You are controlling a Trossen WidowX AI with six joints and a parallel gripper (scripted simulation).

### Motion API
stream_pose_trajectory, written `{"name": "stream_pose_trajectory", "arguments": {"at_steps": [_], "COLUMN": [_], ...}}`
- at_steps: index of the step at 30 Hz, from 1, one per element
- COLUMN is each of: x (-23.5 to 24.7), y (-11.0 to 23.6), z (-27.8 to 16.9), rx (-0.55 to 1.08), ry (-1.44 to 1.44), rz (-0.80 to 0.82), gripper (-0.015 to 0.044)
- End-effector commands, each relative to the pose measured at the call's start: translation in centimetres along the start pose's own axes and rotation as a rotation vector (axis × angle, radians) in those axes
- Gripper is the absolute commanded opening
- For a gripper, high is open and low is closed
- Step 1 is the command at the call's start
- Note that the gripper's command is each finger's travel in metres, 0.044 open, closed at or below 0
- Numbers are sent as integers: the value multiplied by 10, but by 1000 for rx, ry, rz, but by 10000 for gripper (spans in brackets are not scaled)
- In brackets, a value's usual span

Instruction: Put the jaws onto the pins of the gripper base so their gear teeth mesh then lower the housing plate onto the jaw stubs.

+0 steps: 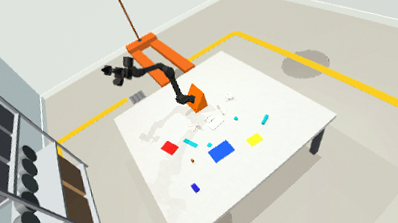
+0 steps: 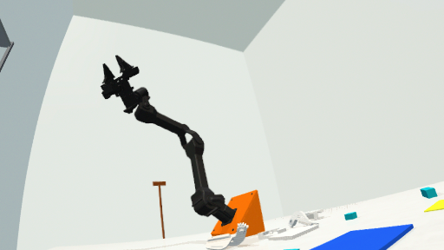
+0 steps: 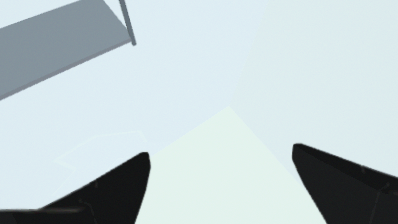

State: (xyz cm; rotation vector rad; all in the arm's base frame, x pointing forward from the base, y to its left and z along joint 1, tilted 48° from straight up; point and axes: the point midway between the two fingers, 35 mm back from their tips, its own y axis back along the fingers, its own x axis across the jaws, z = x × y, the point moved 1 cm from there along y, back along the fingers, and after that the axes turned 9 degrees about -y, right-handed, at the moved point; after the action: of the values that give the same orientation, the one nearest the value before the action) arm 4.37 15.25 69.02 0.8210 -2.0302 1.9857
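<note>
My gripper (image 2: 110,61) (image 3: 220,150) is open and empty, raised high over the far left side of the table, well away from the parts. A white curved piece with teeth (image 1: 194,128) (image 2: 239,235), which looks like a jaw, lies near the arm's mount. A flat white plate (image 1: 215,121) (image 2: 291,233) lies to its right. A slim white piece (image 1: 220,110) lies just behind the plate, and another white part (image 1: 229,96) lies farther back. The white parts blend into the table; which are the base, housing and second jaw, and whether any pins are engaged, I cannot tell.
The orange wedge mount (image 1: 197,99) (image 2: 251,217) stands behind the parts. A blue plate (image 1: 221,151) (image 2: 368,239), red square (image 1: 170,148), yellow square (image 1: 254,140), dark blue block (image 1: 196,187) and several small teal pieces lie around. A shelf (image 3: 55,45) stands left.
</note>
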Motion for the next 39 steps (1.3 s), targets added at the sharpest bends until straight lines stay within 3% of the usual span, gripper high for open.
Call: {"name": "stream_pose_trajectory", "arguments": {"at_steps": [1,17,33,39], "x": [0,0,0,6], "y": [0,0,0,1], "z": [0,0,0,10], "rx": [0,0,0,-1], "ry": [0,0,0,42], "rz": [0,0,0,18], "gripper": [426,6,0,157]}}
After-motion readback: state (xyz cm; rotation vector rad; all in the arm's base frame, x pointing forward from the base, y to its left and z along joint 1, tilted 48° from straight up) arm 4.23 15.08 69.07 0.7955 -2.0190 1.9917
